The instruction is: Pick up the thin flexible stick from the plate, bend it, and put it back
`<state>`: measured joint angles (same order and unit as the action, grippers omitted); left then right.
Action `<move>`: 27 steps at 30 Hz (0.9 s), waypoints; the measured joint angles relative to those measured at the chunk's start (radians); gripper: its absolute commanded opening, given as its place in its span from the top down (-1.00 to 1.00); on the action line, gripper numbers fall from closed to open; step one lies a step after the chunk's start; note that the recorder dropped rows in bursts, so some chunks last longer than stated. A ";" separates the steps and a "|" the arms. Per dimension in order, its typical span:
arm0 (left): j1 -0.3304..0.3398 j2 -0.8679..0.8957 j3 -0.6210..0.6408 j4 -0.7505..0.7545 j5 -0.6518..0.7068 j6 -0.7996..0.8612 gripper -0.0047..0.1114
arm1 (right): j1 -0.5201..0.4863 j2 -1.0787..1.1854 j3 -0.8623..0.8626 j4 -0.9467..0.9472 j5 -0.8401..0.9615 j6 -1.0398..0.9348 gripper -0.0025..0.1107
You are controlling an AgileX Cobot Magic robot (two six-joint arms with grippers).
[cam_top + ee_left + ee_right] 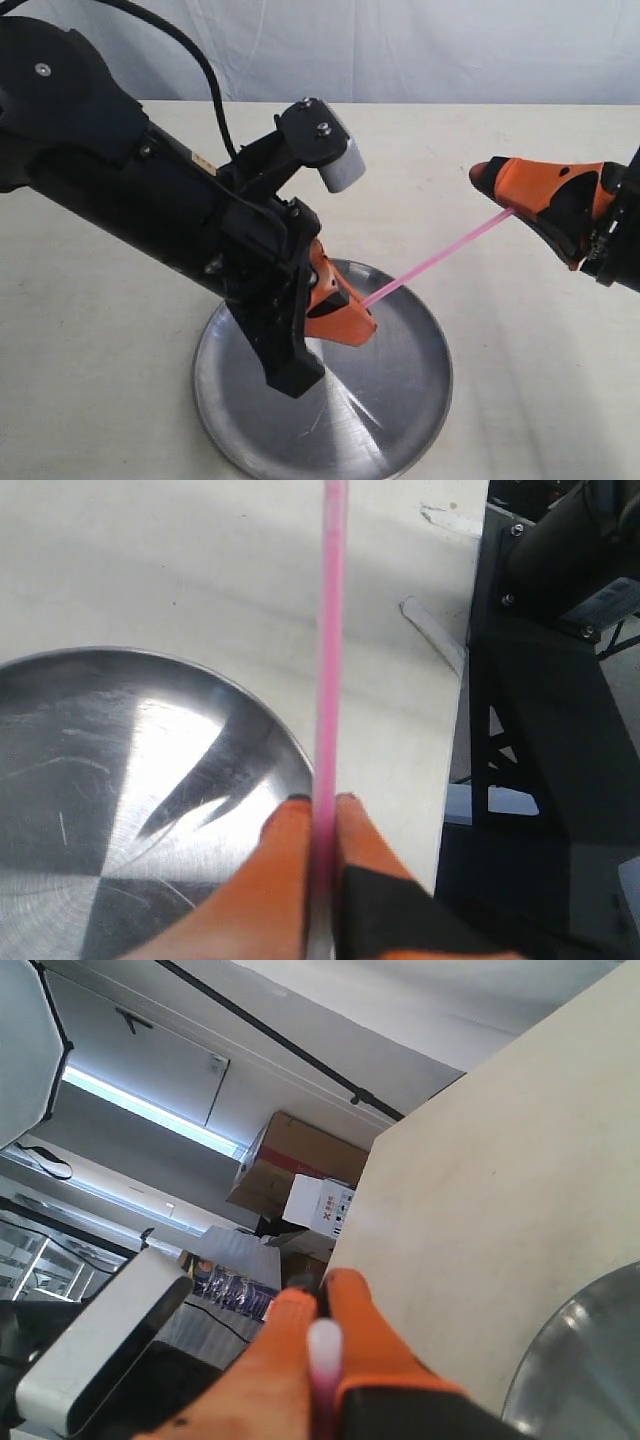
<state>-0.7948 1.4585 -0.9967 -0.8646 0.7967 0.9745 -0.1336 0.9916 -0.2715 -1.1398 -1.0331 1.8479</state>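
The thin pink stick (440, 258) runs straight through the air between both grippers, above the table. My left gripper (362, 312) is shut on its lower end over the round silver plate (400, 420). In the left wrist view the stick (329, 640) leaves the orange fingers (285, 865) and runs straight away past the plate's rim (255, 705). My right gripper (490, 178) is shut on the stick's upper end, to the right of the plate and higher. The stick's whitish tip (324, 1345) shows between the right gripper's orange fingers (375, 1335).
The plate sits near the front of a cream table (520, 380). The table's edge (462, 680) and a black frame (540, 730) beyond it show in the left wrist view. Boxes (300, 1170) stand off the table's left side.
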 measured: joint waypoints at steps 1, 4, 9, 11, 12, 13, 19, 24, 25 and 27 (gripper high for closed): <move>0.000 0.000 0.003 -0.009 0.000 0.011 0.92 | 0.000 0.000 0.000 0.000 0.000 -0.002 0.96; 0.000 0.002 0.005 -0.043 0.007 0.054 0.92 | -0.002 0.000 0.000 -0.001 0.000 -0.009 0.96; 0.000 0.006 0.006 -0.098 0.009 0.144 0.92 | -0.002 0.000 -0.007 -0.006 0.018 -0.013 0.96; 0.000 0.006 0.009 -0.125 0.015 0.194 0.92 | -0.004 0.000 -0.007 -0.006 0.029 -0.013 0.96; 0.000 0.006 0.009 -0.137 0.018 0.218 0.92 | -0.004 0.000 -0.009 -0.008 0.037 -0.013 0.96; 0.000 0.006 0.010 -0.150 0.022 0.240 0.92 | -0.004 0.000 -0.009 -0.010 0.047 -0.013 0.96; 0.000 0.006 0.010 -0.212 0.030 0.344 0.92 | -0.006 0.000 -0.009 -0.035 0.101 -0.013 0.96; 0.000 0.006 0.010 -0.288 0.035 0.446 0.92 | -0.006 0.000 -0.009 -0.038 0.124 -0.013 0.96; 0.000 0.006 0.010 -0.312 0.039 0.470 0.92 | -0.008 0.000 -0.009 -0.038 0.130 -0.013 0.96; 0.000 0.006 0.010 -0.358 0.046 0.509 0.92 | -0.010 0.000 -0.009 -0.042 0.132 -0.013 0.96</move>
<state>-0.7948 1.4648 -0.9869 -1.2229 0.8431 1.4837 -0.1436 0.9916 -0.2806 -1.1819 -0.9014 1.8352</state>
